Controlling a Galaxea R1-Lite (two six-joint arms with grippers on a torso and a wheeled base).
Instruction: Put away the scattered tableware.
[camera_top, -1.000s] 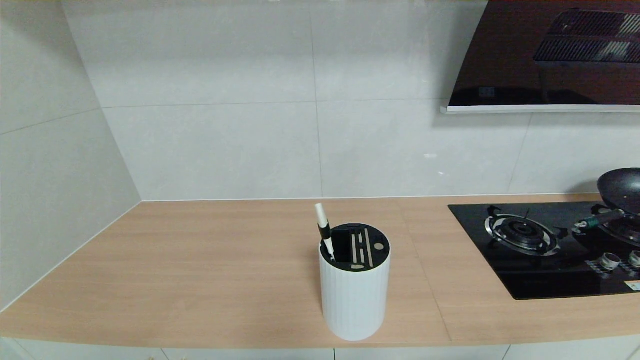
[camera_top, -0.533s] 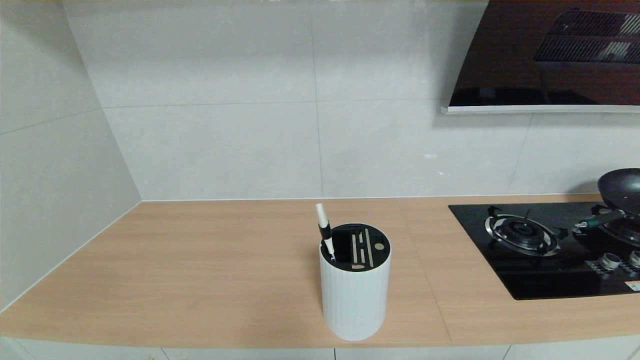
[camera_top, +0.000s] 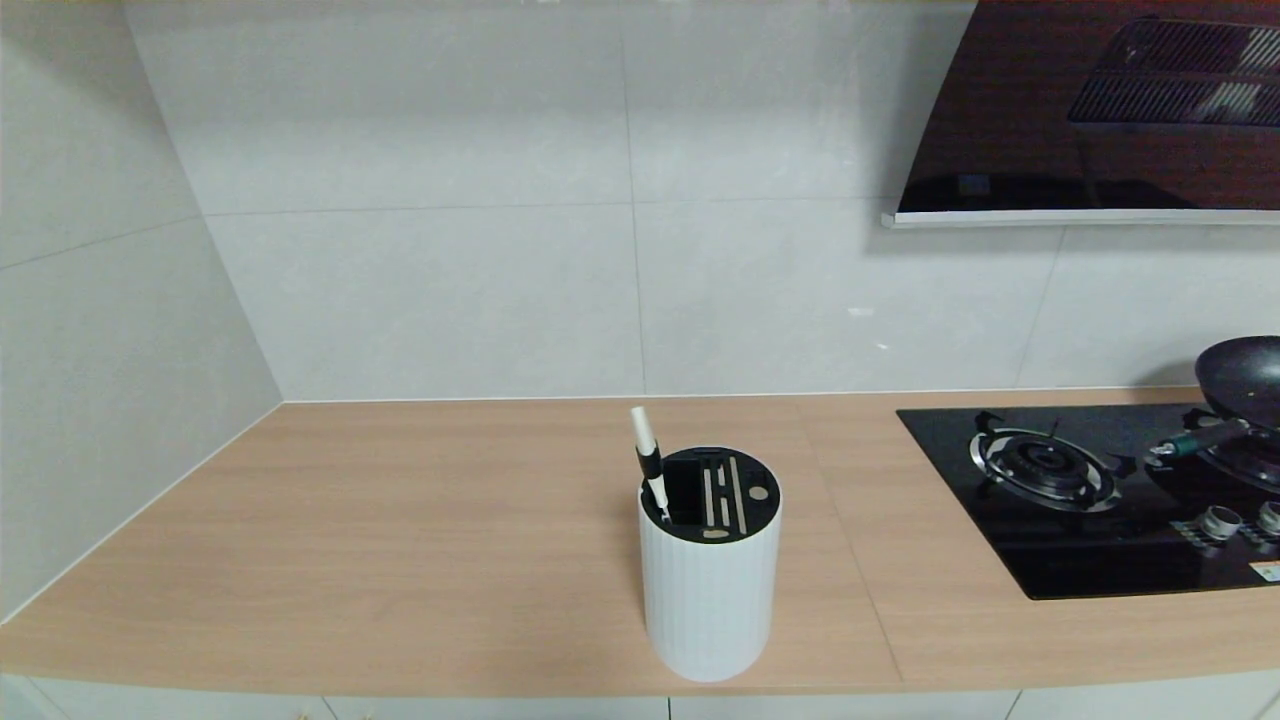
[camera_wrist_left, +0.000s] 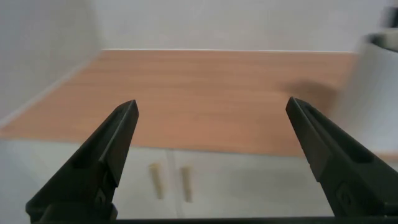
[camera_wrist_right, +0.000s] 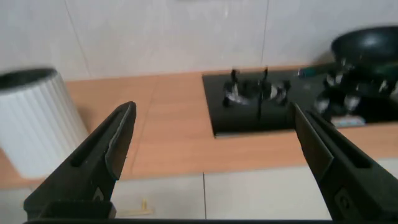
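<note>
countertop (camera_top: 420, 520) lies beyond left end effector (camera_wrist_left: 211, 104) and right end effector (camera_wrist_right: 212, 107), both spread wide.

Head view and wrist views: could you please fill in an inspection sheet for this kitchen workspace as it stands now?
Surface: wooden counter, bare wood around the holder.
Job's things: white ribbed holder upright near the counter's front edge; one utensil with a white and black handle stands tilted in a slot on its left side.
Clutter: nothing seen.
Grippers: left gripper open and empty, before the counter edge; right gripper open and empty, likewise.
Cables: nothing seen.
Surroundings: black hob on the right with a wok on a burner; hood above it; tiled wall; cabinet doors below.
</note>
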